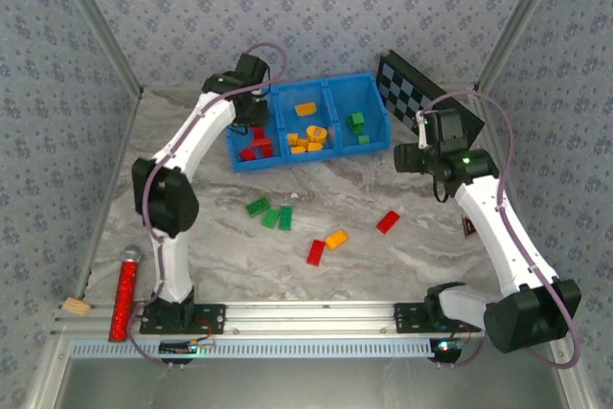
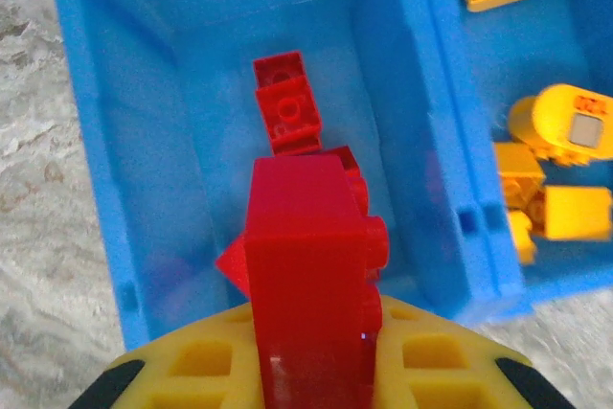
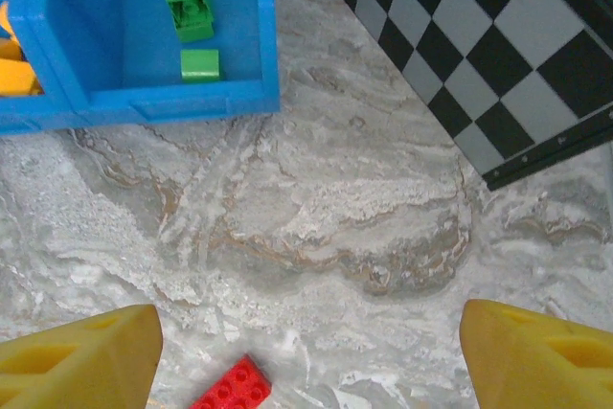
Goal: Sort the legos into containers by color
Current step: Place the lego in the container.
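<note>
your left tool (image 2: 311, 356) held a red brick (image 2: 306, 237) over the left compartment (image 2: 144, 141), matching its reds; right tool (image 3: 306, 352) gaped wide.

The worktop (image 1: 383, 265) has a grey-white marbled surface and is enclosed at the back and sides by walls (image 1: 383, 7) with a blue-grey floral pattern. A black-and-white checkered board (image 1: 421, 93) stands tilted at the far right corner, its lower edge resting on the worktop. At the near left, a red cylinder (image 1: 123, 296) with a silver cap lies just beside a small tan block (image 1: 75, 307), both at the left end of the aluminium rail (image 1: 306, 311) along the near edge.
</note>
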You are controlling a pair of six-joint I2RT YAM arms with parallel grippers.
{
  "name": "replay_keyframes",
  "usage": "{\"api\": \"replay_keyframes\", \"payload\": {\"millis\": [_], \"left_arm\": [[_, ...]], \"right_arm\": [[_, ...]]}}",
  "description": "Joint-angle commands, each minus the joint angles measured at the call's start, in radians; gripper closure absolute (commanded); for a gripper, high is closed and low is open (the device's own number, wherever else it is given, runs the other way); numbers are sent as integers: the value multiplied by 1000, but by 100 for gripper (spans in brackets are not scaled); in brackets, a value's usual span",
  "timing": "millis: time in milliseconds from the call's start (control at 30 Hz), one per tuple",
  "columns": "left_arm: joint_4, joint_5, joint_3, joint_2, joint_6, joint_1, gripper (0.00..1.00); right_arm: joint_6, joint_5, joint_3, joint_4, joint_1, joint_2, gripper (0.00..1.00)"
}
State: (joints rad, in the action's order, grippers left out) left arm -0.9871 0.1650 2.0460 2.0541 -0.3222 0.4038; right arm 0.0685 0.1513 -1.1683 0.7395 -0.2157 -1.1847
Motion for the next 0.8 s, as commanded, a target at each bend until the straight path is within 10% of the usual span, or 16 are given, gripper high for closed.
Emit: {"api": "replay_keyframes", "payload": {"millis": [0, 300, 767], "left_arm": [[-71, -24, 153, 99, 34, -27, 85], [-184, -130, 574, 460, 18, -70, 84], [-100, -292, 534, 509, -2, -89, 73]], "right_arm": [[43, -12, 27, -14, 10, 32, 17], [82, -35, 52, -6, 12, 19, 16], [103, -64, 26, -55, 6, -114, 16]]}}
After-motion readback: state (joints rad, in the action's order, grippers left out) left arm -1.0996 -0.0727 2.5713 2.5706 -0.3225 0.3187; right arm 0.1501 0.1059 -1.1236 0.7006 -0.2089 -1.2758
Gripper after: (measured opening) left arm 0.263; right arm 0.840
